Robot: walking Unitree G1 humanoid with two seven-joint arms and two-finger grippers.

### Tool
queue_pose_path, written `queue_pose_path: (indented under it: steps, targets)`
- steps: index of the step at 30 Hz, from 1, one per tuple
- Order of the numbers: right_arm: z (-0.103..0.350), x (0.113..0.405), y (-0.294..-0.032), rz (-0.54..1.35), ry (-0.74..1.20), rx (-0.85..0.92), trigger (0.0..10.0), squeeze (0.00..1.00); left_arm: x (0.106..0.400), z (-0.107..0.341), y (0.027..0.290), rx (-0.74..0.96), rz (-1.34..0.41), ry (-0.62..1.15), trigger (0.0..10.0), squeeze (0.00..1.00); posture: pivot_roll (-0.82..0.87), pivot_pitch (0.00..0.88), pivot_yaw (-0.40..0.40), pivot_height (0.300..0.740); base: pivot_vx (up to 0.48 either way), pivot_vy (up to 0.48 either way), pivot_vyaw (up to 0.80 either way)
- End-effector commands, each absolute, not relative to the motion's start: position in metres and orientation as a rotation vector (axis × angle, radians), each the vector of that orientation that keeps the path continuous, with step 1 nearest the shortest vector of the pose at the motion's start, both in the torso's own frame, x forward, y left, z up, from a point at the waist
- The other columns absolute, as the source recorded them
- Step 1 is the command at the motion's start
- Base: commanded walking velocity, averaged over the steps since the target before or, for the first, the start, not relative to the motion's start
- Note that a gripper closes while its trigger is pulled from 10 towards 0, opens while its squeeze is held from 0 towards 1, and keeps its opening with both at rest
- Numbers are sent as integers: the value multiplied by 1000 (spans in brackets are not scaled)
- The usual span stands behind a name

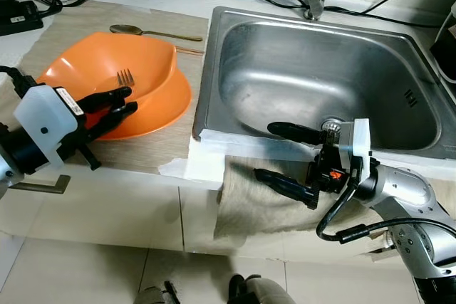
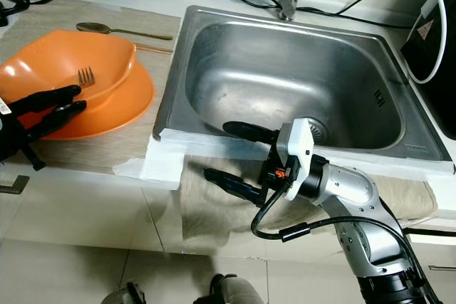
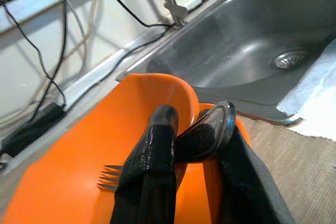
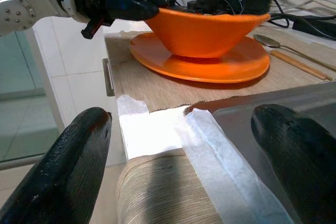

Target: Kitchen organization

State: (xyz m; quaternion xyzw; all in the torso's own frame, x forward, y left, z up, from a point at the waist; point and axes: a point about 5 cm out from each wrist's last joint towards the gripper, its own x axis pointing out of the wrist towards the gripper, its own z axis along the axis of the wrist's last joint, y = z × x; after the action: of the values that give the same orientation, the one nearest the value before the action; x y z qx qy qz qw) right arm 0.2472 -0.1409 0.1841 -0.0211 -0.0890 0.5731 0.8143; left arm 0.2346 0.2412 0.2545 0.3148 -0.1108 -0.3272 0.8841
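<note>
The left gripper [image 1: 121,102] was clamped on the near rim of the orange bowl [image 1: 114,58] at the frame's left, fork [image 1: 125,76] inside just above, while the right gripper [image 1: 288,156] hung open over the sink's [image 1: 420,144] front edge.

My head cameras look steeply down on the sink [image 1: 320,76] from its front, my left wrist camera sits close, apparently over the orange bowl [image 3: 79,177], facing the sink, and my right wrist camera looks back at that bowl.
</note>
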Motion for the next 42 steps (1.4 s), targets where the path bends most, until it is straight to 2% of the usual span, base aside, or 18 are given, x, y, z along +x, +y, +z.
queue_pose_path:
  steps: [1, 22, 33, 42]
  targets:
    - [187, 248, -145, 1211, -201, -56, 10000, 0, 235, 244, 239, 636, -714, -177, 0, 0, -102, 147, -114, 740, 0, 0, 0]
    - [185, 242, -142, 1147, -214, 67, 10000, 0, 242, 269, 245, 642, -637, -309, 0, 0, -97, 146, -107, 740, 0, 0, 0]
    - [177, 239, -141, 1115, -186, 41, 10000, 0, 242, 254, 220, 641, -755, -279, 0, 0, -109, 157, -92, 740, 0, 0, 0]
    - [174, 239, -143, 1075, -176, 30, 10000, 0, 244, 245, 205, 705, -777, -296, 0, 0, -120, 168, -83, 740, 0, 0, 0]
